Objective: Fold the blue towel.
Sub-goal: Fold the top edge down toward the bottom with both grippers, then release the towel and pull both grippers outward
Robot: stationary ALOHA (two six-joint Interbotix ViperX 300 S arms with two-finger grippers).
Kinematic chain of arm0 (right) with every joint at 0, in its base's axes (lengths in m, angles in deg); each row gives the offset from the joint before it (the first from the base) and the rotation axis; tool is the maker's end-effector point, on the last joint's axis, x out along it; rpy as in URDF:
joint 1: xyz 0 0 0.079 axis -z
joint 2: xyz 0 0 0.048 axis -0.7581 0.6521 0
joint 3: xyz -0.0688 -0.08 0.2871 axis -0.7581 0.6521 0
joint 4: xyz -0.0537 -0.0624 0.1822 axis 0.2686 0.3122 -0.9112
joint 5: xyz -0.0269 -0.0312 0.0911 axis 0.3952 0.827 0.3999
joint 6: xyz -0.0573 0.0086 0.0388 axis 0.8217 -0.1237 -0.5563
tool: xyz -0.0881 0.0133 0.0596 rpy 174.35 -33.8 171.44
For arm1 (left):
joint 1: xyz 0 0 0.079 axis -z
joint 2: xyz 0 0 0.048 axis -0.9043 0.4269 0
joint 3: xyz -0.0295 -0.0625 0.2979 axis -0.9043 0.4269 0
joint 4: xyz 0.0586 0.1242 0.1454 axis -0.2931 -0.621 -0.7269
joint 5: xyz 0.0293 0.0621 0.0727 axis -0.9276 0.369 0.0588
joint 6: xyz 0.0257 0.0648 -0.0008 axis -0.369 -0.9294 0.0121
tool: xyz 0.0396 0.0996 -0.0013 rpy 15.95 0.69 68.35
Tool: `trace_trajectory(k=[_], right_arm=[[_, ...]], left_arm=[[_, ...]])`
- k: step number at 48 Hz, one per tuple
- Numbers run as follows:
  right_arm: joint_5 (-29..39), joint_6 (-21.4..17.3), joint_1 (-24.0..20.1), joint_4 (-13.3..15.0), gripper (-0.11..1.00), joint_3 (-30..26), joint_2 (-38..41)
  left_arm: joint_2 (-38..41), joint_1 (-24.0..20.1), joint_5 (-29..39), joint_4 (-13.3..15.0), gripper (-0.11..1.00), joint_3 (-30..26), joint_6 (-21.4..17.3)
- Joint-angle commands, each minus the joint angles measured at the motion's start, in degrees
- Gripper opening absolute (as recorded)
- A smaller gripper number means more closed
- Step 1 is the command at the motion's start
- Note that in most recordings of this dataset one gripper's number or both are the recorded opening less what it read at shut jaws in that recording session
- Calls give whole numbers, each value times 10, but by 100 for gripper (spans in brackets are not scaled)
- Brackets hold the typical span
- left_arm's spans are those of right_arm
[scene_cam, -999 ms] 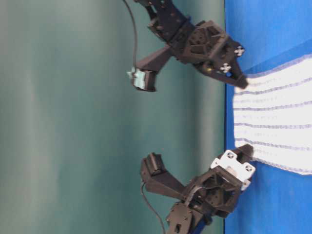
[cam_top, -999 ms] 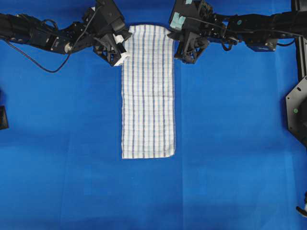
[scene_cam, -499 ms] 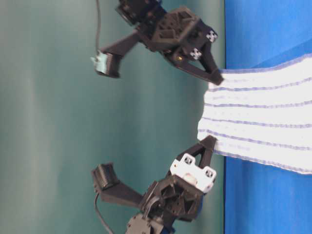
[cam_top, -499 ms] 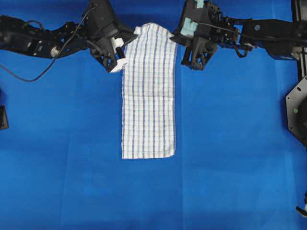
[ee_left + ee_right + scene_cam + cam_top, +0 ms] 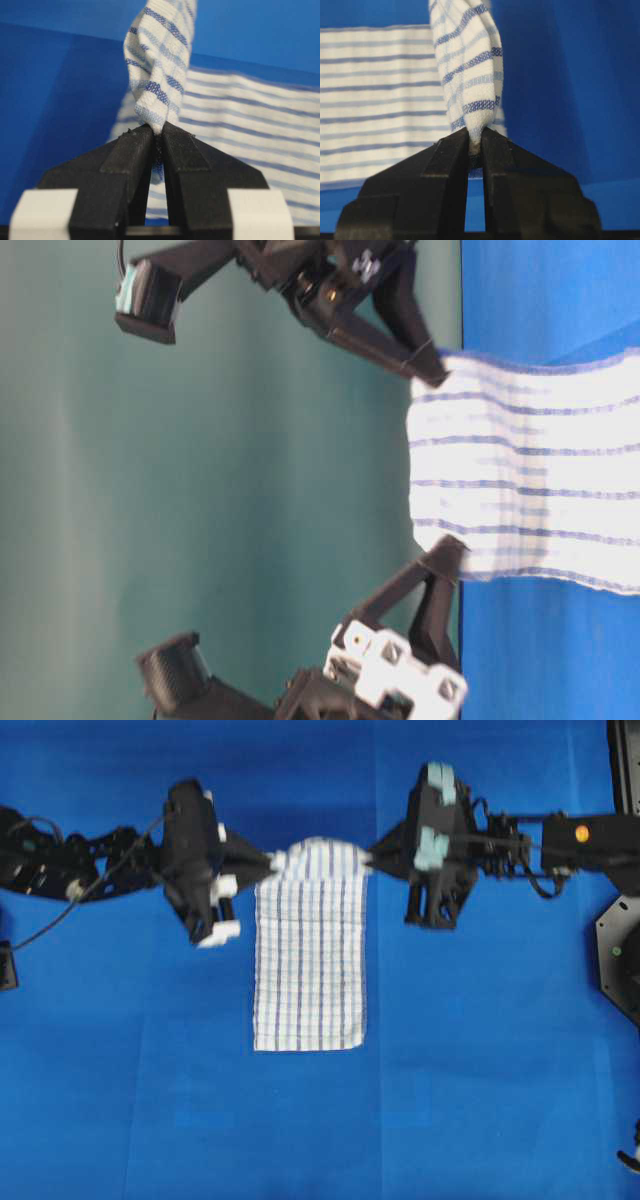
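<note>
While both corners are pinched, left gripper (image 5: 157, 142) and right gripper (image 5: 475, 142) each clamp tight on the blue towel (image 5: 308, 955), lifting one short edge clear so it can carry over. Beyond the fingertips, the remaining length trails flat on the blue sheet (image 5: 480, 1100), anchoring the fold, apparently.

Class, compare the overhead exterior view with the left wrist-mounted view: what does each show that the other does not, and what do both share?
Only the overhead view shows the whole blue towel, its near end flat on the blue sheet, and the right claw pinching the opposite lifted corner.

Only the left wrist view shows the pinch close up: a bunched corner squeezed between the black fingertips.

Both show the left claw shut on a towel corner, with striped cloth lying on the sheet beyond.
</note>
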Motion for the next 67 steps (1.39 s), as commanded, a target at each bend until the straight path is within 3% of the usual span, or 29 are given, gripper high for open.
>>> trace_trajectory(k=[1, 14, 25, 40, 57, 63, 67], right_arm=[[-2, -11, -25, -3, -1, 2, -17], [-5, -52, -117, -4, -1, 4, -14], [-23, -81, -165, -9, -1, -5, 25], [-47, -93, -197, -30, -1, -26, 105], [-53, -94, -228, -52, -1, -28, 143], [-52, -94, -232, -56, 7, -28, 143], [-47, -94, -232, -60, 23, -30, 143]], left_arm=[[-19, 25, -4, 1, 3, 0, 8], [-19, 103, -5, 1, 3, 10, 12], [-4, 153, -5, 2, 3, 9, 15], [62, 190, -19, 1, 3, -2, 59], [113, 204, -52, 1, 4, -11, 61], [113, 204, -52, 1, 4, -11, 61], [111, 204, -49, 1, 5, -13, 62]])
